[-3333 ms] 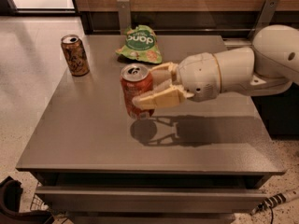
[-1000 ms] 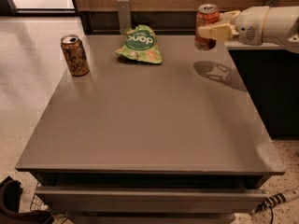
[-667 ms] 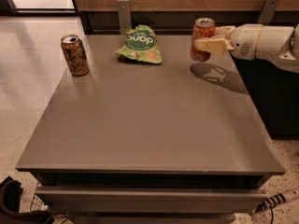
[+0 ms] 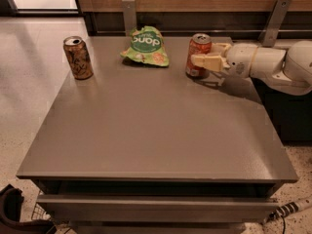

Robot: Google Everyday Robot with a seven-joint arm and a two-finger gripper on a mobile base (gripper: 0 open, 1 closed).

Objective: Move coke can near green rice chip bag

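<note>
The coke can (image 4: 198, 47), red-orange with a silver top, stands upright at the back of the grey table (image 4: 146, 130), its base on or just above the surface. It is a short way right of the green rice chip bag (image 4: 145, 46), which lies flat with a gap between them. My gripper (image 4: 202, 55) reaches in from the right and is shut on the can. One cream finger (image 4: 208, 61) crosses the can's front side and the other lies behind it. The white arm (image 4: 268, 65) extends off the right edge.
A brown-and-gold patterned can (image 4: 78, 57) stands upright at the table's back left corner. A wooden wall with metal brackets (image 4: 129, 13) runs behind the table. A dark cabinet (image 4: 287, 111) stands right of the table, under my arm. The floor lies to the left.
My gripper has carried the coke can from high over the back right corner down and leftward to the table surface, closer to the green bag. The bag and the brown can have not moved.
</note>
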